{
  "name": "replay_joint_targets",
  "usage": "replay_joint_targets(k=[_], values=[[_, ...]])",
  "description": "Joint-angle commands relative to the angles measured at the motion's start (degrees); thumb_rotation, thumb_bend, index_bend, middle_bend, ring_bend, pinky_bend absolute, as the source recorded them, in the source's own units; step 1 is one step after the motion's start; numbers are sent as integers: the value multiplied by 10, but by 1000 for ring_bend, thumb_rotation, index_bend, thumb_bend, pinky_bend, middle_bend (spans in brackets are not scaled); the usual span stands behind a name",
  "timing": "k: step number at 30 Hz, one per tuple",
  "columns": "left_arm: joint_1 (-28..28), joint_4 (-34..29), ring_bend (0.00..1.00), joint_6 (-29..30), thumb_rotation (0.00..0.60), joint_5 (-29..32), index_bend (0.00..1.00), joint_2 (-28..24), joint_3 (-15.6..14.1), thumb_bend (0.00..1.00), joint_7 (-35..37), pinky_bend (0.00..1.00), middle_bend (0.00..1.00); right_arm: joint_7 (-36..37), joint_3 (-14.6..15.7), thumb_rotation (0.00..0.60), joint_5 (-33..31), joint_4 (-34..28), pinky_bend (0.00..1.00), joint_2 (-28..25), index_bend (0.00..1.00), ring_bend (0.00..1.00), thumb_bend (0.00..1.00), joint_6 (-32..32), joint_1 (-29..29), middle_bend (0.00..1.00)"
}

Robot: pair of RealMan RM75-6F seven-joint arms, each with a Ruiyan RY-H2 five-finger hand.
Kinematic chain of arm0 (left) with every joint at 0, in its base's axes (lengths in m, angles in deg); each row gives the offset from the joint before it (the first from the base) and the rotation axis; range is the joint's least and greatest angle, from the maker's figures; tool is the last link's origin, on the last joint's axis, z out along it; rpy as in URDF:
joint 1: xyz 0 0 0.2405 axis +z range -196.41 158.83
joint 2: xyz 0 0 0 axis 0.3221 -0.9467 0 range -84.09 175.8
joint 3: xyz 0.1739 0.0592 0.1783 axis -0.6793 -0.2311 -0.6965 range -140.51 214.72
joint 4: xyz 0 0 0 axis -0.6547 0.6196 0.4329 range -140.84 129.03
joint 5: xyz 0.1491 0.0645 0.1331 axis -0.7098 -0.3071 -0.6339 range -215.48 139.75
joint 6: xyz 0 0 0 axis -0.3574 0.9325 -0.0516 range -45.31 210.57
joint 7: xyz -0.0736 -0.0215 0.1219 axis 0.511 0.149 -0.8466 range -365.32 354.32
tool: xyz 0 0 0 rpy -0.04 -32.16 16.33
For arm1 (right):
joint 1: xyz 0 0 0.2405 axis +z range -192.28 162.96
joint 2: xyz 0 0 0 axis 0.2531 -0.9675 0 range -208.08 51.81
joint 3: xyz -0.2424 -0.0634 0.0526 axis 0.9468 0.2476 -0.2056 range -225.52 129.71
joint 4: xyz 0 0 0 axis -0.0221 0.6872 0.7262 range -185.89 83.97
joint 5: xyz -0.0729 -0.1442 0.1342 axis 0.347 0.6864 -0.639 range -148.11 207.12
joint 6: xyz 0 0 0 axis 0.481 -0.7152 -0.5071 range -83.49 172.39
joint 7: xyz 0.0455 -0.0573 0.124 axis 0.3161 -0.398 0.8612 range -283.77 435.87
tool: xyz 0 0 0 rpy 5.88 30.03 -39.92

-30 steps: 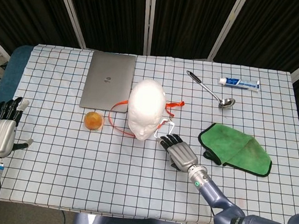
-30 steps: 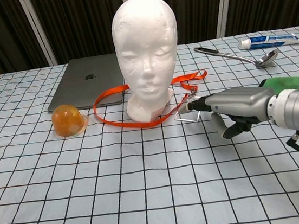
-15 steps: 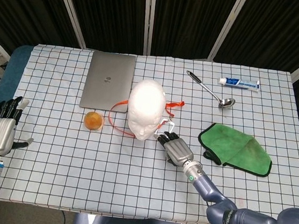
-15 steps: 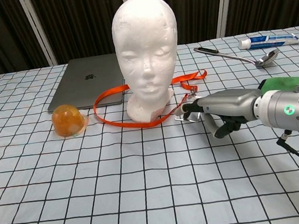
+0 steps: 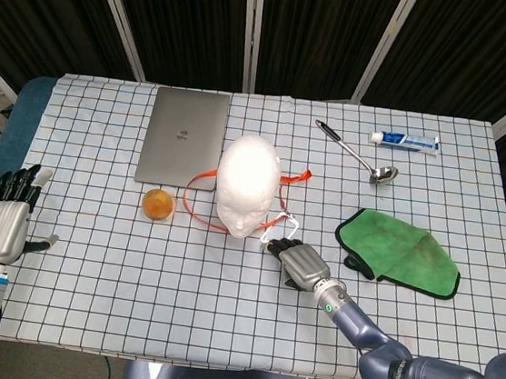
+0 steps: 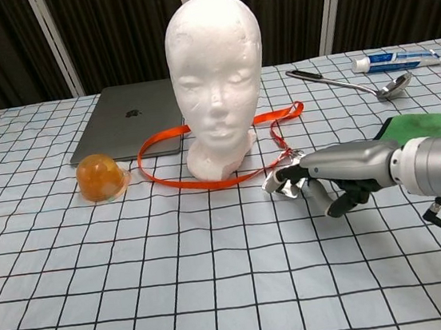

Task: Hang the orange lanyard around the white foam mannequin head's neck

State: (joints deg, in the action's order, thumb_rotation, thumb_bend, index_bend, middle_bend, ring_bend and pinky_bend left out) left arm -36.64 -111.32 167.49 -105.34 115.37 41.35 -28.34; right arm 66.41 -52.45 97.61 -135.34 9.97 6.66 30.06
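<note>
You have a laptop [image 5: 182, 136] at eleven o'clock, ball [image 5: 158, 203] at nine, spoon [image 5: 358, 153] and toothpaste [image 5: 405, 141] at one, cloth [image 5: 401, 252] at three.

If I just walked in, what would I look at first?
Probably the white foam head standing upright in the middle of the checkered table, with an orange lanyard looped on the cloth around its base. Next, the right robot hand beside it, fingertips on the lanyard's badge holder.

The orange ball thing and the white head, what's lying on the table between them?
A loop of the orange lanyard lies between the orange ball and the mannequin head, on the checked cloth. The chest view shows it best.
</note>
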Motion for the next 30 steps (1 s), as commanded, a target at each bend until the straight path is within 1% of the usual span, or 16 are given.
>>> replay_joint_targets(k=[1, 4, 9, 16, 24, 30], values=[[1, 0, 0, -2, 600, -2, 0, 1, 1, 64, -3, 0, 0, 19, 18, 600, 24, -31, 232, -25, 175, 140, 1000, 18, -1, 203], [3, -1, 0, -4, 600, -3, 0, 2, 3, 64, -5, 0, 0, 35, 29, 600, 44, -56, 237, -41, 190, 151, 1000, 25, -2, 215], [5, -1, 0, -6, 600, -4, 0, 3, 6, 64, -6, 0, 0, 63, 37, 600, 76, -85, 255, -63, 207, 174, 1000, 22, -5, 232], [9, -3, 0, -10, 600, -7, 0, 1, 9, 64, -5, 0, 0, 109, 55, 600, 115, -125, 258, -104, 213, 178, 1000, 33, -6, 236], [12, -5, 0, -14, 600, -11, 0, 1, 12, 64, -7, 0, 0, 142, 78, 600, 162, -161, 258, -140, 213, 179, 1000, 31, -7, 238], [15, -6, 0, -15, 600, -15, 0, 2, 13, 64, -11, 0, 0, 158, 101, 600, 201, -188, 260, -171, 216, 181, 1000, 32, -4, 243]])
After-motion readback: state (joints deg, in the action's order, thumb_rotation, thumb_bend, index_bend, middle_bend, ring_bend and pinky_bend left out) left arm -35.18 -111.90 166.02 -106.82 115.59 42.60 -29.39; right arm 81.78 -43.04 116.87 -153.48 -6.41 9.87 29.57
